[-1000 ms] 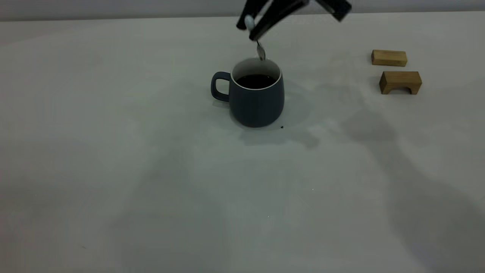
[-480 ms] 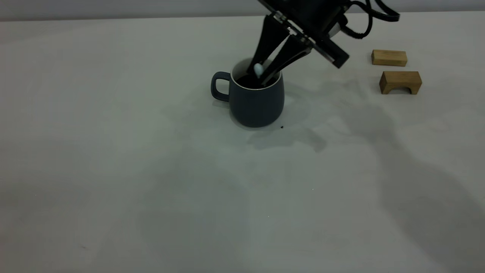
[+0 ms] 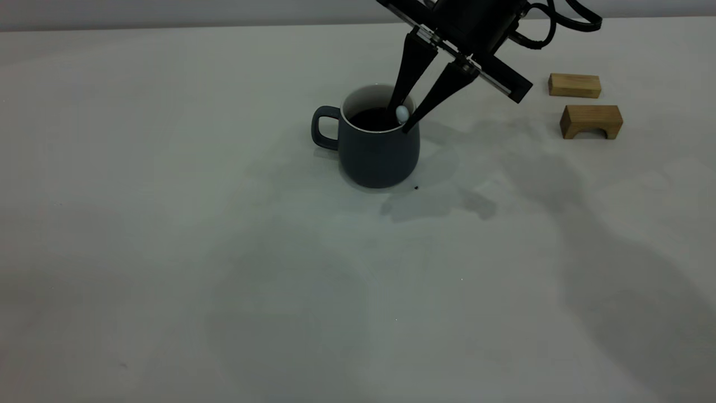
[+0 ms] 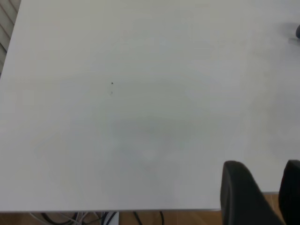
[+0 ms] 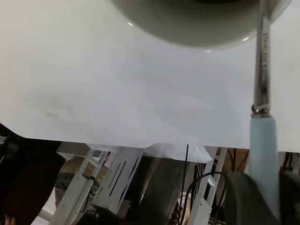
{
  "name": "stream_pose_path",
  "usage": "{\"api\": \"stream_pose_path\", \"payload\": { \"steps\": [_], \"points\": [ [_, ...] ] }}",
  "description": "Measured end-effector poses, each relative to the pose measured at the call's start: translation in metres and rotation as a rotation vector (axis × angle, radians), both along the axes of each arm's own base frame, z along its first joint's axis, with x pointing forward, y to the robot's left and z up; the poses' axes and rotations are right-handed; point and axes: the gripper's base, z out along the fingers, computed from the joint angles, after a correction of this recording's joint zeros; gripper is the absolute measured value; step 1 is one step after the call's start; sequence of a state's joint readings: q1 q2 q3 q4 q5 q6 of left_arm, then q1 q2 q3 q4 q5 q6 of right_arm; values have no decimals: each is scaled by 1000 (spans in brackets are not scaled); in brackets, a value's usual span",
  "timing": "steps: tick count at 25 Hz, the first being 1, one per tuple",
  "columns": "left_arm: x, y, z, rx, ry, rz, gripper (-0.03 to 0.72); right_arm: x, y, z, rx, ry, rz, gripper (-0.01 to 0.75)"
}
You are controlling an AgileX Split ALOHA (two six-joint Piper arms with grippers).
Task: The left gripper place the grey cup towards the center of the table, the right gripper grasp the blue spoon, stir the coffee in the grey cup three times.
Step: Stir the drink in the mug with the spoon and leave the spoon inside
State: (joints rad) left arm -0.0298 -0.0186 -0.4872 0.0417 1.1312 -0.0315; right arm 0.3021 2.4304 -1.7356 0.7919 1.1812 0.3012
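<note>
I see my right gripper (image 3: 404,120) reaching down from above, tilted, with its two pointed fingers (image 3: 442,92) dipping to the mouth of the grey cup (image 3: 376,151). The fingers are pinching the blue spoon (image 3: 401,114). Only the pale rounded end of the handle shows between the tips, right at the cup's rim on the side away from the loop handle.

In the right wrist view, the pale blue handle (image 5: 262,164) is squeezed between the two dark finger pads, and the shiny metal neck runs from it out to the cup's round body (image 5: 197,23). I cannot see the spoon's bowl.

The coffee (image 3: 373,118) is dark, just below the white rim, right under the fingertips. The cup stands upright on the table (image 3: 224,252), straight below the gripper, with its handle pointing away from the arm.

Two wooden blocks (image 3: 590,121) sit off to the arm's other side, well apart from the cup.

My left gripper (image 4: 262,194) is far from the cup, hanging over the table's edge (image 4: 140,210). Its two dark fingers stand apart with a gap between them and hold nothing.
</note>
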Motion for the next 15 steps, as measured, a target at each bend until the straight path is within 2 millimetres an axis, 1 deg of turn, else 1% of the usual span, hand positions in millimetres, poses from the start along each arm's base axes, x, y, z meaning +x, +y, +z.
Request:
{"api": "stream_pose_path", "payload": {
  "steps": [3, 6, 9, 12, 15],
  "points": [
    [0, 0, 0, 0, 0, 0, 276, 0, 0, 0, 1, 0, 0, 292],
    [0, 0, 0, 0, 0, 0, 276, 0, 1, 1, 18, 5, -12, 411],
    [0, 0, 0, 0, 0, 0, 276, 1, 2, 2, 48, -38, 33, 492],
    [0, 0, 0, 0, 0, 0, 276, 3, 0, 12, 111, -173, 157, 502],
    [0, 0, 0, 0, 0, 0, 276, 7, -6, 38, 153, -281, 193, 469]
  ]
}}
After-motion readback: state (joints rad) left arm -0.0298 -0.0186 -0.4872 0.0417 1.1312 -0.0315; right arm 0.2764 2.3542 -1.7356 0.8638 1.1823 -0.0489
